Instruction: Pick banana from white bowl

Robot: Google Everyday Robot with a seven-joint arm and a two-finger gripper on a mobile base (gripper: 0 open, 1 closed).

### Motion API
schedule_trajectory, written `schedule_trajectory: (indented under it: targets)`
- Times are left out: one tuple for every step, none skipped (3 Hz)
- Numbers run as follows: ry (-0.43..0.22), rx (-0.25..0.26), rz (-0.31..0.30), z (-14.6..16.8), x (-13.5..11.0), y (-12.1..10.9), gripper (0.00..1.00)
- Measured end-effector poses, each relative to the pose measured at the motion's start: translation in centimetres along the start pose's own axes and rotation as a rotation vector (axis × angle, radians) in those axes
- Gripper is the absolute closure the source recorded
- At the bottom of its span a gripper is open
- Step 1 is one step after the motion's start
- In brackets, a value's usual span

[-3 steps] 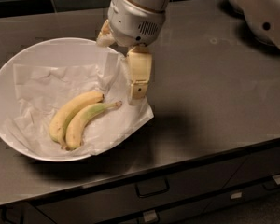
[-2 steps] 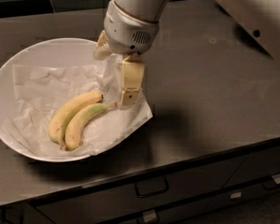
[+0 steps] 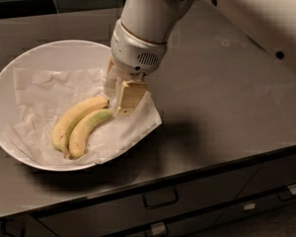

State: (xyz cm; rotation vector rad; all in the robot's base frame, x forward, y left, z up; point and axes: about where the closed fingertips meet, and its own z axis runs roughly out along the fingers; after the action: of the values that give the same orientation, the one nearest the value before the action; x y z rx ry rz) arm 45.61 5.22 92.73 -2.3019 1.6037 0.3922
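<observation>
Camera view, single angle from above onto a dark grey countertop (image 3: pixel 237 107). Item 1: white bowl (image 3: pixel 19 68), wide and shallow, at the left of the counter, lined with a crumpled white paper sheet (image 3: pixel 44 93) whose corner spills over the bowl's right rim. Item 2: banana (image 3: pixel 86 132), slim, yellow with a green-tinged neck, lying on the paper in the bowl, its neck pointing up-right. Item 3: second banana (image 3: pixel 71 120), plumper, all yellow, touching the first along its upper-left side. Item 4: gripper (image 3: pixel 119 95), beige, on a white arm (image 3: pixel 148 23) with a small vent grille, lowered into the bowl at the bananas' neck ends; it is part open. Item 5: drawer fronts (image 3: pixel 160 199) with handles below the counter edge.
</observation>
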Motion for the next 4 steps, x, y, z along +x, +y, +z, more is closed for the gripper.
schedule_trajectory:
  targets:
    - [0.003,-0.015,0.011,1.2,0.2,0.1,0.48]
    - [0.006,-0.04,0.001,2.5,0.0,-0.4,0.48]
    - [0.01,-0.056,-0.022,3.4,-0.3,-1.2,0.47]
    - [0.015,-0.061,-0.044,3.9,-0.7,-1.9,0.47]
